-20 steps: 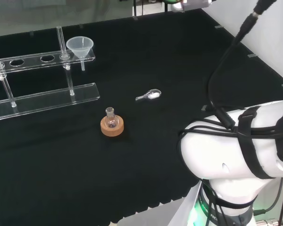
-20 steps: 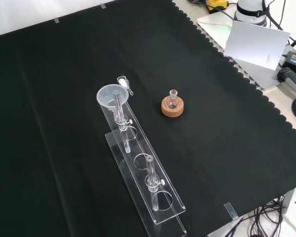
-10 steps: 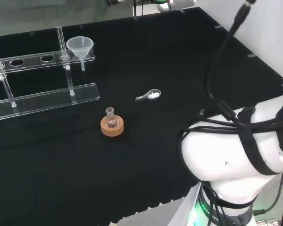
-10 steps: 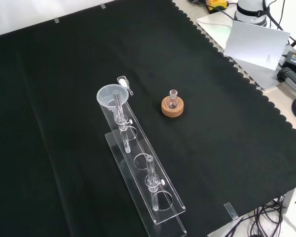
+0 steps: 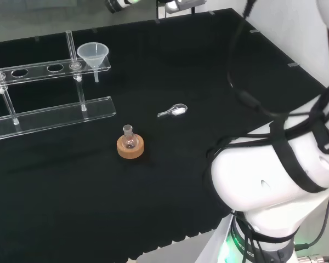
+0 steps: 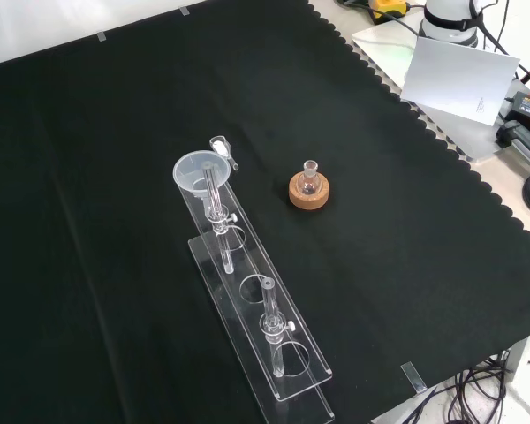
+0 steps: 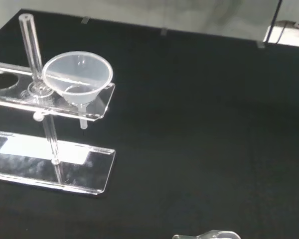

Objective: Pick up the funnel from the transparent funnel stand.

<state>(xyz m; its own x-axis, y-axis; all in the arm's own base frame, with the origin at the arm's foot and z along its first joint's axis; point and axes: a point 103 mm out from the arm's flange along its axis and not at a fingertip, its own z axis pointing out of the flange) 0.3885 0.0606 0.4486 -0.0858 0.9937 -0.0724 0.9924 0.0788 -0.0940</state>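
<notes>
At the right-hand end of the transparent funnel stand (image 5: pixel 38 69), as the head view has it: the funnel (image 5: pixel 93 55), upright, mouth open to the top. Sits in the last hole of the upper shelf, stem poking down through it and ending above the base plate, well clear of it. Stands just beside one of the stand's clear upright posts; seen close in the wrist view, with the post touching or nearly touching the rim, hard to say which. Untouched, not yet lifted. Further along the shelf, away from the funnel: more round holes and a second post. In the front view, runs lengthwise toward the viewer, with the funnel at the far end. Just beyond that end, on the black cloth (image 5: pixel 181 66): a small clear spoon (image 5: pixel 174 112) lying flat, with a little white powder in its bowl. Near it but apart, a small round glass flask (image 5: pixel 129 139), neck up, seated in a cork ring (image 5: pixel 130 149); contents not clear. To the right in the head view, low and large: the arm's own white link (image 5: pixel 268 181), wrapped in black cables and straps, well apart from the stand. As for the hand, released or clenched: cannot tell.
</notes>
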